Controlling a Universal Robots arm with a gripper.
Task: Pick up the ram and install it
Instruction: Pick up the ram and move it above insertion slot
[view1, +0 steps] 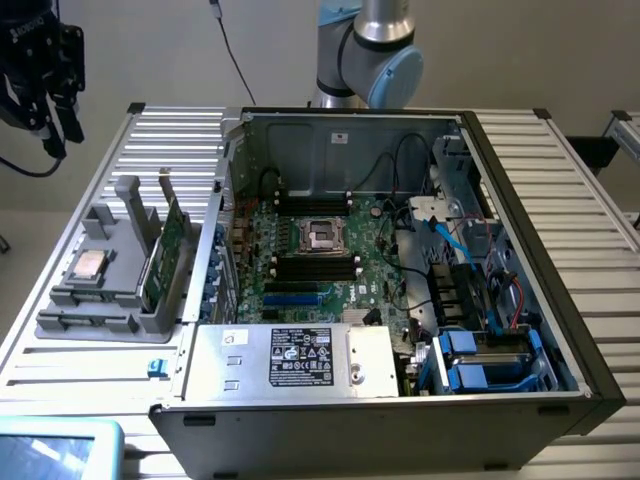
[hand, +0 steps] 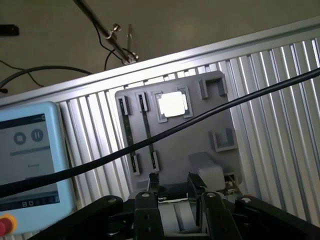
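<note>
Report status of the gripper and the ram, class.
Gripper open, empty, raised clear of holder. Ram upright in gray holder, untouched. Black cable crosses wrist view.

The arm (view1: 365, 45) rises at the rear. Its black claw (view1: 60, 135) hangs high at the exterior view's left, pointing down, fingers spread wide, gripping nothing.

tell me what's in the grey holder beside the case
Two green sticks stand on edge in its slots, beside a silver chip. The slots hide their lower edges.
</note>
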